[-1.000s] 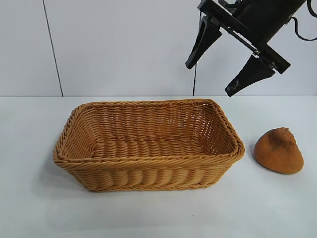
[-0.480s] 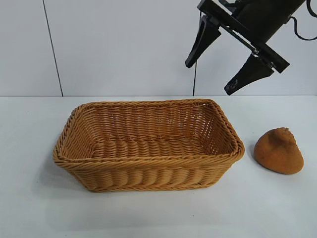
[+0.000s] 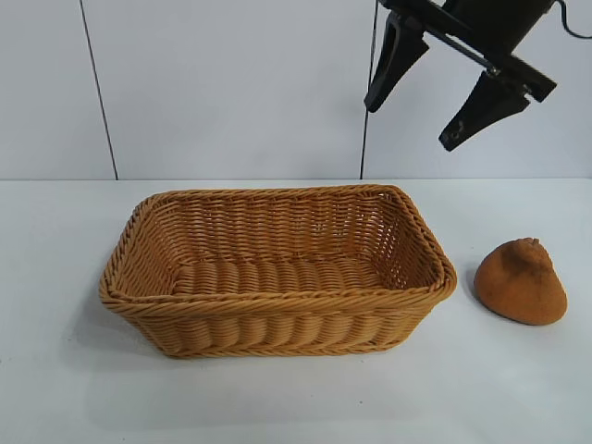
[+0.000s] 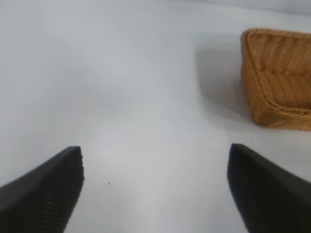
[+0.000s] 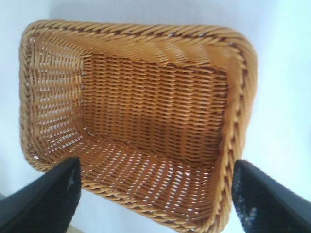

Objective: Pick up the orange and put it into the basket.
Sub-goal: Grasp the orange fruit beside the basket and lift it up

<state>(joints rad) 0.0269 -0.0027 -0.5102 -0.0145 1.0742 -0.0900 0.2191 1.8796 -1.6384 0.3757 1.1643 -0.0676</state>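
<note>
The orange (image 3: 521,282), a dull brownish-orange lump with a knobby top, lies on the white table to the right of the basket (image 3: 277,270). The basket is a large tan wicker rectangle, empty. My right gripper (image 3: 413,126) hangs open high above the basket's right end, well above and left of the orange. In the right wrist view the basket (image 5: 141,116) fills the picture beyond the open right gripper (image 5: 155,194). My left gripper (image 4: 155,189) is open over bare table, with one corner of the basket (image 4: 277,77) beyond it. It is out of the exterior view.
The white table (image 3: 65,370) spreads around the basket. A pale wall (image 3: 231,83) with vertical seams stands behind it. The right arm's black body (image 3: 490,23) is at the upper right.
My right gripper has moved up and a little to the right, still open. The orange and basket have not moved.
</note>
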